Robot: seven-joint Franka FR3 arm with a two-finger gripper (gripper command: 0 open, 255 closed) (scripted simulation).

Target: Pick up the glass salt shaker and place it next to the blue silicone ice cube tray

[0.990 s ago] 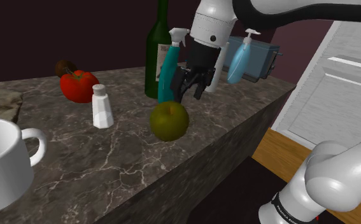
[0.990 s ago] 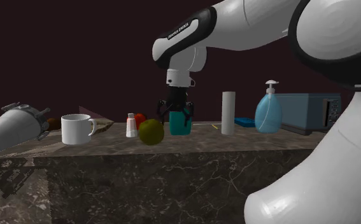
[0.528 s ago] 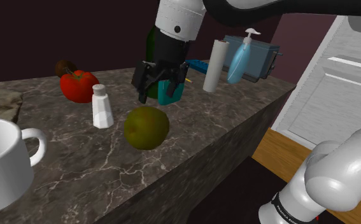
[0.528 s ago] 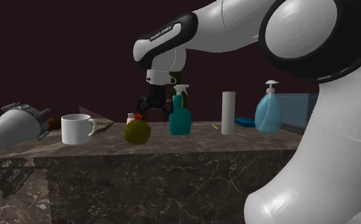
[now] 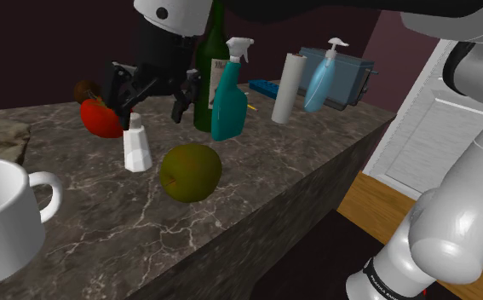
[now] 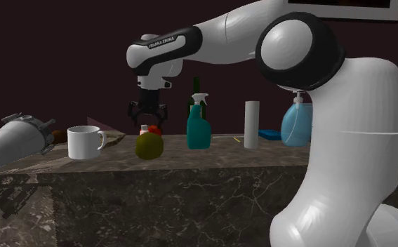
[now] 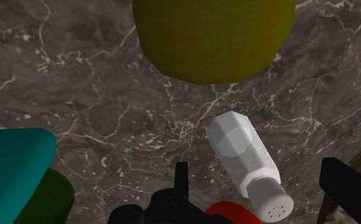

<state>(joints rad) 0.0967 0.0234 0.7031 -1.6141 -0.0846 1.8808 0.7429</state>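
My gripper has swung away from the teal spray bottle, past the green apple.
I see its jaws wide, empty, above the white salt shaker standing just beside that apple; the blue tray lies well beyond it.

1 shaker | 1 apple | 1 tomato | 1 mug | 3 bottles | 1 toaster | 1 tray
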